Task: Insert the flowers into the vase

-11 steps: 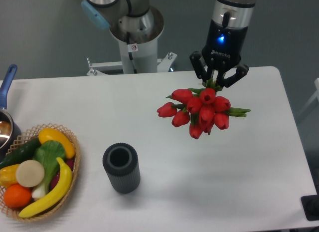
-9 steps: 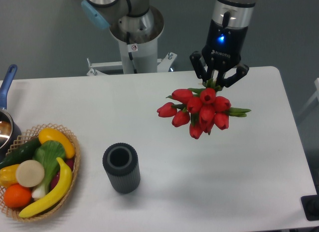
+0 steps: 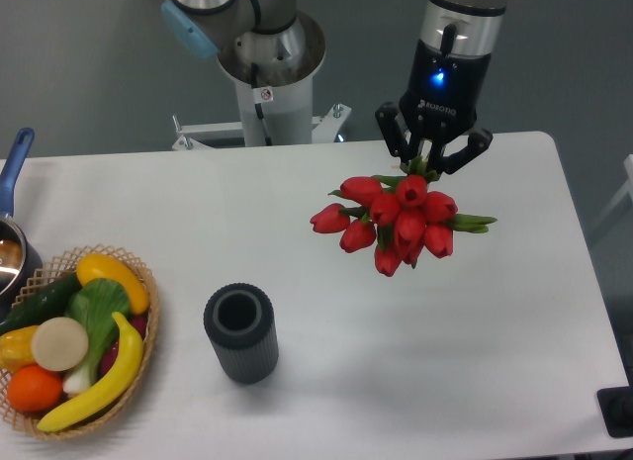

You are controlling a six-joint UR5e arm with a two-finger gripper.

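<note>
camera view from above the table shows the bunch of red tulip buds with green stems and leaves [image 3: 401, 223] hanging over the right half of the white table [image 3: 297, 213], the buds pointing toward the viewer and the stems running back into the black two-finger gripper [image 3: 432, 163]. the gripper's fingers are closed around the stem ends, so the bunch is carried and not resting on anything, as far as i can judge from the shadow beneath.

the small dark grey ribbed cylindrical vase [image 3: 239, 332] stands upright, mouth open and unobstructed, well apart from the flowers, toward the left and nearer the front edge.

to do this step well, i'd say the arm has to bring the stem ends, not the buds, over that round mouth. the bunch is wider than the vase, so the stems should go in straight down and centred, or the leaves may catch the rim and tip it.

left of the vase, at the left edge, sits a woven wicker basket of colourful fruit and vegetables [image 3: 74, 341], with a blue-handled metal pot [image 3: 12, 232] just behind it.
</note>
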